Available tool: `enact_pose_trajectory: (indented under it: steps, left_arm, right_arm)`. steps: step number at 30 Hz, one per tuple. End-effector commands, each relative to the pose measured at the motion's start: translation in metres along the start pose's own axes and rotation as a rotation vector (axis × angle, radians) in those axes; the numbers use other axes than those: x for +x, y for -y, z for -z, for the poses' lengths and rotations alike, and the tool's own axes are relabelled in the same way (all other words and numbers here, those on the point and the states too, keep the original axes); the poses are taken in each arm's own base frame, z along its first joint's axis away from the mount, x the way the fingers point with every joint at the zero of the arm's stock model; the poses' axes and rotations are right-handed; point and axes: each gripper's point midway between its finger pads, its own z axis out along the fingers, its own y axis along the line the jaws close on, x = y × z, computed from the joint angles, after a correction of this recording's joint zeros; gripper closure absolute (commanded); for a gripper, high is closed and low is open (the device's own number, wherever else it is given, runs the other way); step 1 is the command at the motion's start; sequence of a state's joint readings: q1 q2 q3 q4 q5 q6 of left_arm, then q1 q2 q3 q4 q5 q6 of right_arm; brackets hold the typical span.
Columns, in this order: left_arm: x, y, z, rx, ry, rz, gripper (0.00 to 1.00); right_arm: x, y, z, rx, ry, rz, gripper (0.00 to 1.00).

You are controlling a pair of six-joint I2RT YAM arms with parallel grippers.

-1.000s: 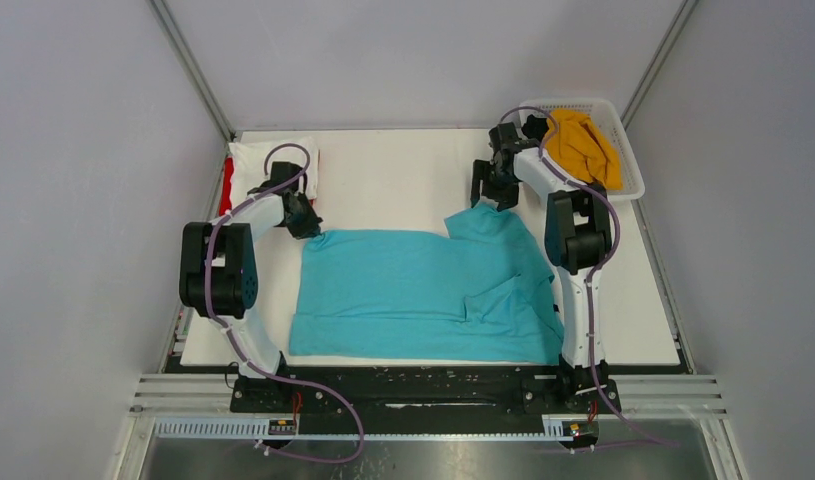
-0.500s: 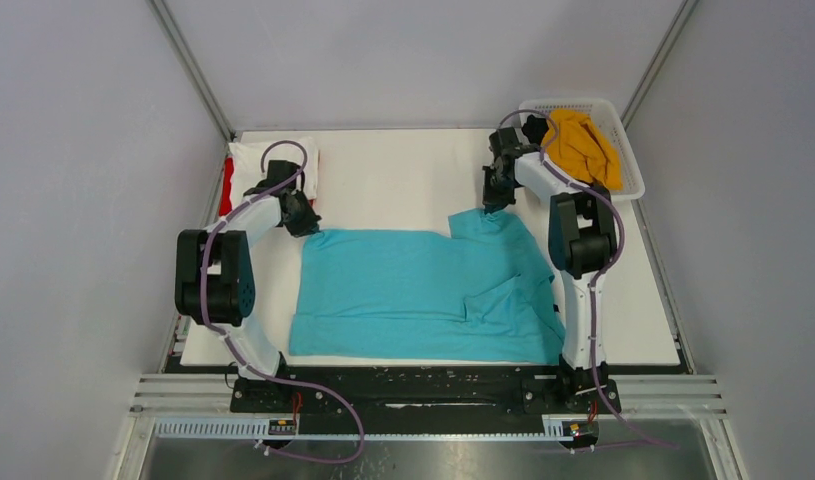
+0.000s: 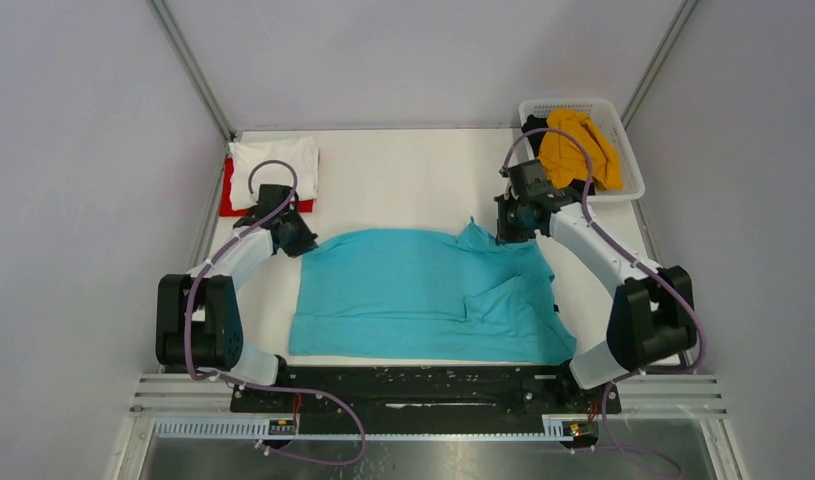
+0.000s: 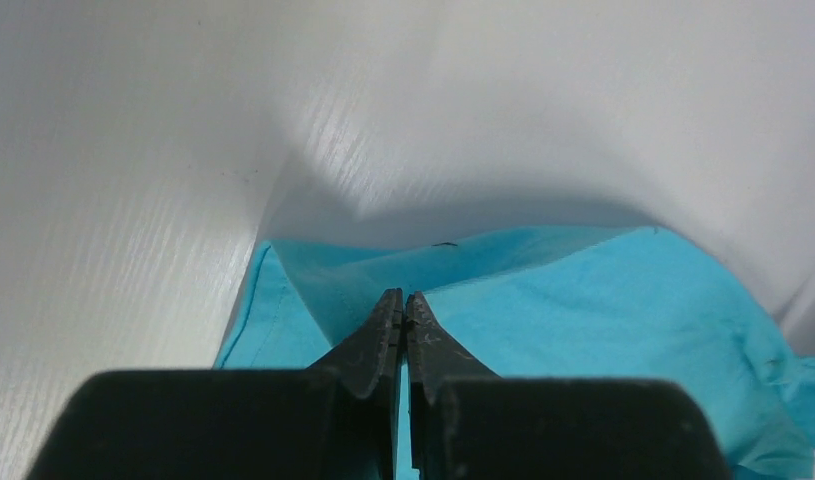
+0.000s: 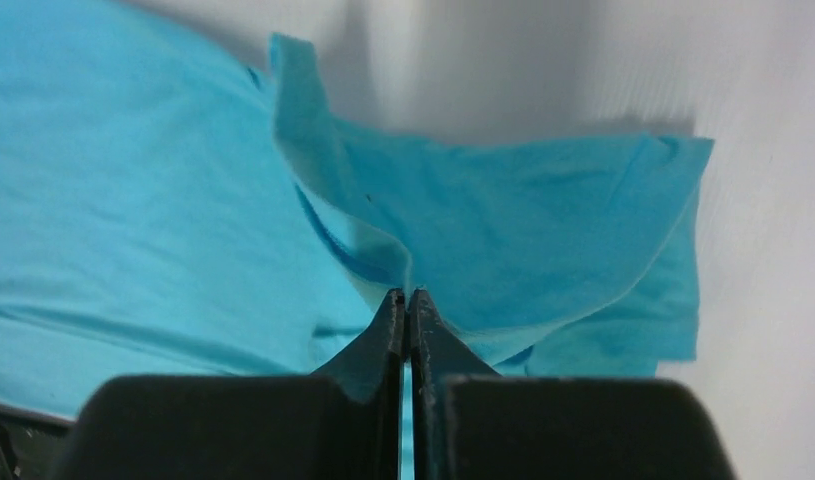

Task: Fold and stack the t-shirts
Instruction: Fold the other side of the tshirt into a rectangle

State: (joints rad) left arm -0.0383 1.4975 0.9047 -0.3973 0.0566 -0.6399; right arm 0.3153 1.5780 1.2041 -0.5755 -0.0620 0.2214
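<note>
The left gripper is pressed together on the far-left corner of the teal t-shirt. The shirt is spread mid-way across the counter, long axis left-to-right, shoulders apparently toward the right edge. The right gripper, pinching the far-right sleeve, has been drawn nearward since a second ago; folding is judged begun.
</note>
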Motion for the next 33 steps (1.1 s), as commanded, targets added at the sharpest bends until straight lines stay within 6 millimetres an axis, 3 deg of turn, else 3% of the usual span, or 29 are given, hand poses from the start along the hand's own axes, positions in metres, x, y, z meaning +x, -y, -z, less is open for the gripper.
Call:
enact_pose_trajectory:
  steps: [1,10,17,25,31,33]
  left_arm:
    - [-0.015,0.01,0.016,0.056,0.106,0.039,1.0]
    - [-0.019,-0.012,0.043,-0.004,0.232,0.086,1.0]
    - [-0.012,-0.027,0.048,-0.041,0.259,0.103,1.0]
    - [-0.012,-0.041,0.05,-0.095,0.282,0.119,1.0]
    - [0.014,-0.053,0.045,-0.093,0.242,0.157,1.0]
    - [0.022,-0.07,0.046,-0.162,0.244,0.176,0.9]
  right_arm:
    - [0.032,-0.001,0.027,0.026,0.01,0.053,1.0]
    - [0.082,0.015,0.072,0.083,0.024,0.061,1.0]
    - [0.106,0.019,0.088,0.061,0.025,0.065,0.98]
    - [0.139,-0.002,0.084,-0.047,-0.041,0.07,0.96]
    - [0.195,0.005,0.071,0.016,-0.198,-0.023,0.83]
    - [0.222,0.003,0.067,-0.003,-0.265,-0.05,0.77]
